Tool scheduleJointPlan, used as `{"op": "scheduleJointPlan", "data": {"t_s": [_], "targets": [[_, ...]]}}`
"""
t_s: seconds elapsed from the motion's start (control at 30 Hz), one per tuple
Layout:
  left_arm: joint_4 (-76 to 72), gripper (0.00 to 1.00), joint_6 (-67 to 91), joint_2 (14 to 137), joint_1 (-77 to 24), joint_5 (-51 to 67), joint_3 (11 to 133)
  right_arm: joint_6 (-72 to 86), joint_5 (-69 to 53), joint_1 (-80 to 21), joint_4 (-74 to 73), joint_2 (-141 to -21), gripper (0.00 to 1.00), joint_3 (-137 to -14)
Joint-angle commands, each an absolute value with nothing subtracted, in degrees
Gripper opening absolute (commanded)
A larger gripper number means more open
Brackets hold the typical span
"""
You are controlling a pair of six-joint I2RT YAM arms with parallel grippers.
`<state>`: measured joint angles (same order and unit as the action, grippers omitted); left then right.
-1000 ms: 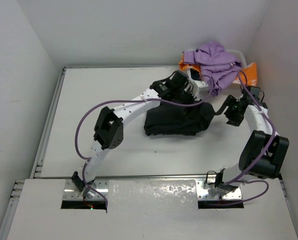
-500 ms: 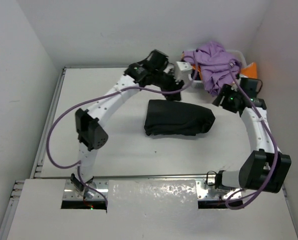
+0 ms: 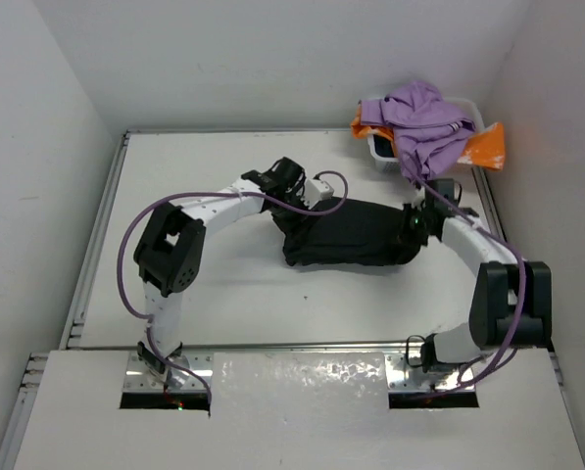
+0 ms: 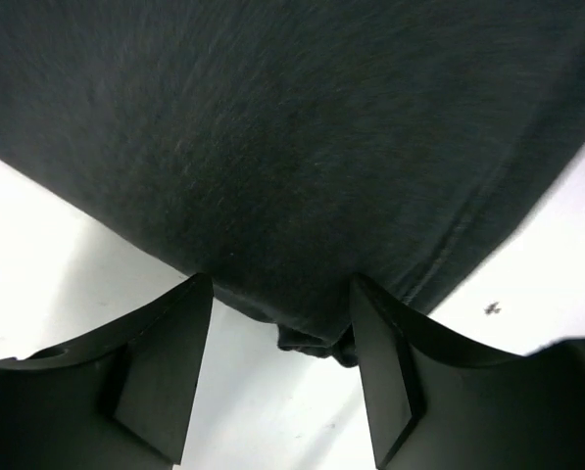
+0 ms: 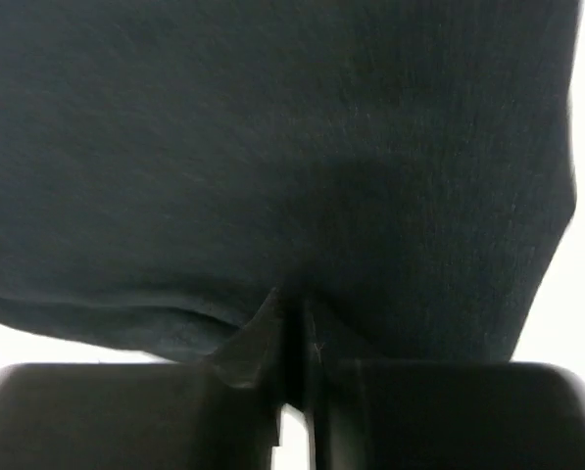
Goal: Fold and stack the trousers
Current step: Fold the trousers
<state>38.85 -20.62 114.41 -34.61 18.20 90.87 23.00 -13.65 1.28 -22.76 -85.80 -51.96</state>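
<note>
**No Readable Text in View**

No word, label, brand, number or sign can be read in any of the three views.

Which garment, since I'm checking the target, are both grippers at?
The black trousers mid-table: the right gripper pinches one end, the left gripper straddles the other, open. The purple garment and orange cloth lie untouched at the far corner.
</note>
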Motion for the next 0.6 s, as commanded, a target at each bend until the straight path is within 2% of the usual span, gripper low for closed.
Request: {"op": "scheduleJointPlan", "data": {"t_s": [0.0, 0.17, 0.23, 0.4, 0.57], "targets": [[30.8, 0.54, -17.4, 111.6, -34.6, 15.7, 85.1, 27.1, -10.9, 1.0, -20.5, -76.8, 0.01, -39.2], [29.6, 0.52, -16.8, 111.6, -34.5, 14.5, 78.7, 30.1, -3.7, 1.0, -17.1, -70.3, 0.0, -28.2], [28.7, 0.52, -16.5, 111.7, -34.5, 14.6, 77.0, 29.5, -0.1, 1.6, -16.2, -71.4, 0.0, -27.4], [28.7, 0.52, -17.0, 111.2, -34.3, 13.1, 75.2, 26.7, -0.2, 6.9, -16.3, -77.3, 0.0, -28.6], [30.0, 0.52, -18.1, 109.8, -33.8, 12.3, 75.0, 23.6, 2.5, 11.4, -17.9, -74.6, 0.0, -29.4]]}}
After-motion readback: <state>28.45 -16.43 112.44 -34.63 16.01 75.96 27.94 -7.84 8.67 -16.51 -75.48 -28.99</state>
